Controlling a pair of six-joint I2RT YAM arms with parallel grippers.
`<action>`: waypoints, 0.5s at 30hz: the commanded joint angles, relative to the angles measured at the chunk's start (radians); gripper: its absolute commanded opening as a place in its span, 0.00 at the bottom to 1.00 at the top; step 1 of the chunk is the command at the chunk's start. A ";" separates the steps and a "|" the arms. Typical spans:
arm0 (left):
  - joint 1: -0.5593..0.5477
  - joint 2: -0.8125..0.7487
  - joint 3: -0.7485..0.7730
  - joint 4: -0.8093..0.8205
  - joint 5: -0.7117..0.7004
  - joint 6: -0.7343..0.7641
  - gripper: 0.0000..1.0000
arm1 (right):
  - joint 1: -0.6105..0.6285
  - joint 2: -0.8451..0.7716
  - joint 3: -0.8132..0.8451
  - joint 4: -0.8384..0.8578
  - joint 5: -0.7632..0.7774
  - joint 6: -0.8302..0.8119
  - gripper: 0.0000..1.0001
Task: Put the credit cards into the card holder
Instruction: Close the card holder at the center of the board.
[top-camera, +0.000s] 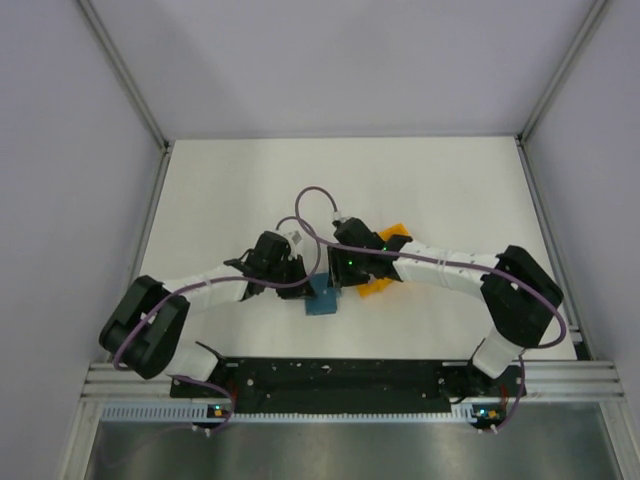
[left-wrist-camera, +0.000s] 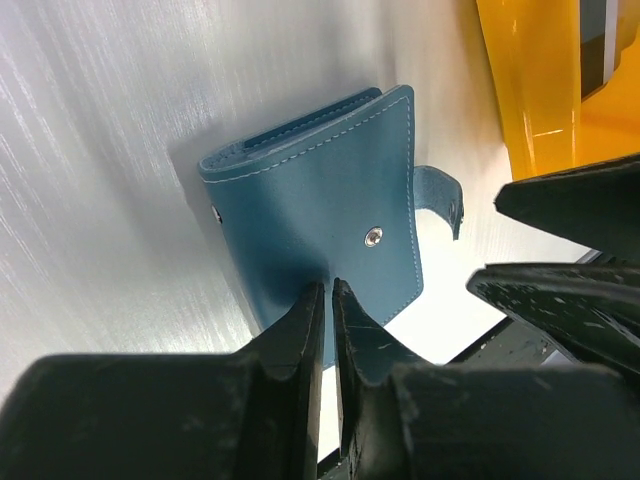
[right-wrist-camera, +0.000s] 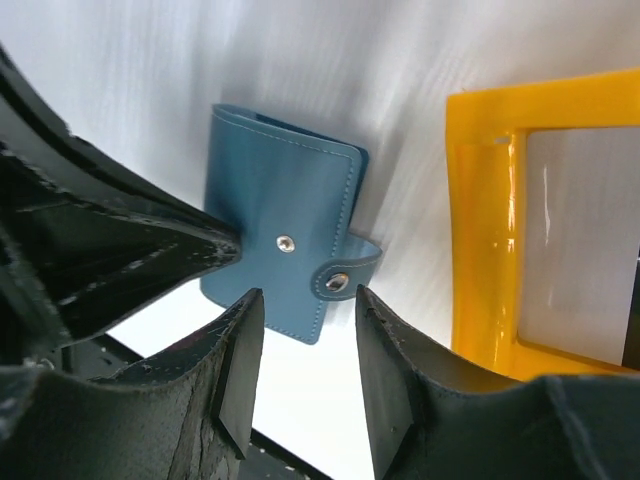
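The card holder (left-wrist-camera: 310, 190) is a teal-blue wallet lying closed on the white table (left-wrist-camera: 90, 150), also seen as the card holder (top-camera: 322, 298) and the card holder (right-wrist-camera: 270, 220). Its snap strap (right-wrist-camera: 340, 278) is undone and curls up off the cover. My left gripper (left-wrist-camera: 328, 290) is shut to a thin slit, with its tips down on the wallet's near edge and nothing seen between them. My right gripper (right-wrist-camera: 305, 300) is open, with the strap just beyond its fingertips. A pale grey credit card (right-wrist-camera: 580, 250) seems to stand inside the orange rack (right-wrist-camera: 480, 230).
The orange open-frame rack (top-camera: 385, 262) sits just right of the wallet, partly under the right arm (top-camera: 440, 270). Both arms crowd the table's middle. Grey walls close the sides and back. The black base rail (top-camera: 340, 375) runs along the near edge.
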 joint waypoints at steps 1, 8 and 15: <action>-0.006 -0.037 -0.020 0.016 -0.049 -0.008 0.13 | 0.015 -0.048 0.058 0.017 0.027 0.013 0.42; -0.006 -0.083 -0.054 0.050 -0.069 -0.037 0.15 | 0.023 0.001 0.072 0.001 0.070 0.019 0.42; -0.006 -0.090 -0.084 0.119 -0.052 -0.060 0.16 | 0.035 0.044 0.098 0.001 0.082 0.016 0.42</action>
